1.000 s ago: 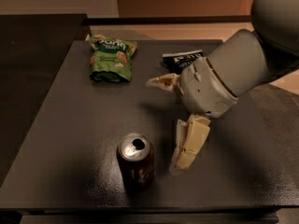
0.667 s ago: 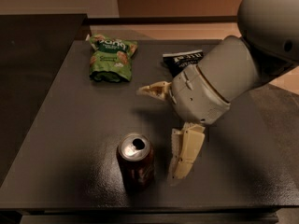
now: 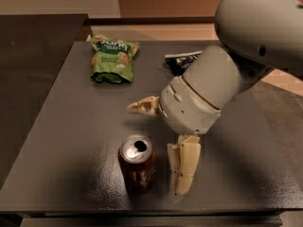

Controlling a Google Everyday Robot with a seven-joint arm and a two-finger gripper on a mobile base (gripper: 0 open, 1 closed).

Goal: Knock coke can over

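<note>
While tool hovers beside coke can, dark table.

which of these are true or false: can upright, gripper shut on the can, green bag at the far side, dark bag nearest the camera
1. The coke can stands upright on the table. True.
2. The gripper is shut on the coke can. False: it is open, with one finger to the right of the can and the other behind it.
3. The green snack bag lies at the far side of the table, behind the can. True.
4. The dark snack bag lies nearest the camera, in front of the can. False: it is at the far side, partly hidden by the arm.
</note>
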